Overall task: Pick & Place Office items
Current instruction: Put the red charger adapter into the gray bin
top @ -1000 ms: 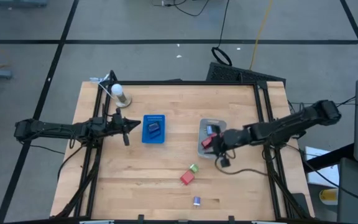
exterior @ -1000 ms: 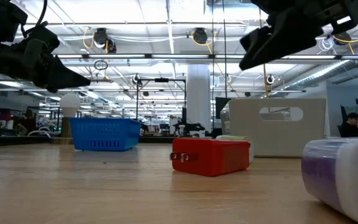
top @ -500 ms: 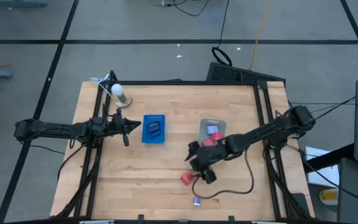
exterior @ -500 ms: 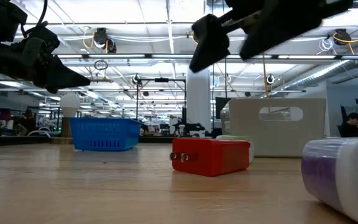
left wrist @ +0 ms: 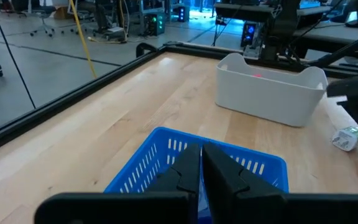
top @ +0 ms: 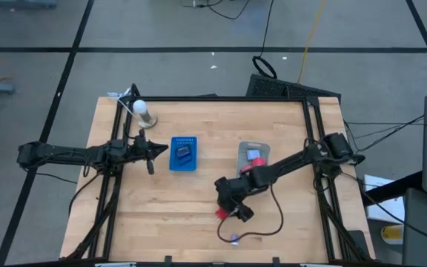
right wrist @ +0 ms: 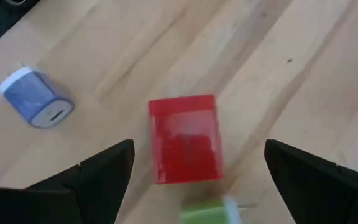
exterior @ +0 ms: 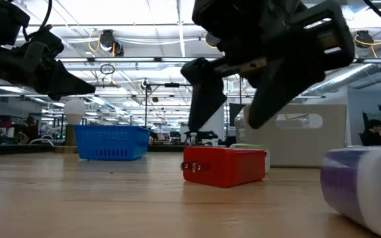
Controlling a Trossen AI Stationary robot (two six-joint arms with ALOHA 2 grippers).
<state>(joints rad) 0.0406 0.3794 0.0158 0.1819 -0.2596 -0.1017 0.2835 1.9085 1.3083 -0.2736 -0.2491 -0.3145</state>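
Observation:
A red block (right wrist: 185, 138) lies flat on the wooden table, with a green piece (right wrist: 207, 211) beside it and a blue-and-white block (right wrist: 36, 98) farther off. My right gripper (right wrist: 199, 149) hovers open just above the red block (exterior: 223, 165), one finger on either side and touching nothing. My left gripper (top: 150, 152) hangs shut, holding nothing, by the left side of the blue tray (top: 183, 153), which holds a dark piece (top: 184, 153). The grey bin (top: 253, 159) holds a red piece and a pale blue piece.
A white bulb-shaped thing (top: 143, 111) stands at the table's far left. The blue-and-white block (top: 235, 239) lies near the front edge, close to a dark cable that trails from my right arm. A black frame runs along the table's sides.
My right gripper has swung from over the grey bin toward the table's near left, come down over the red block, and opened. The blocks, the tray and the bin have stayed put.

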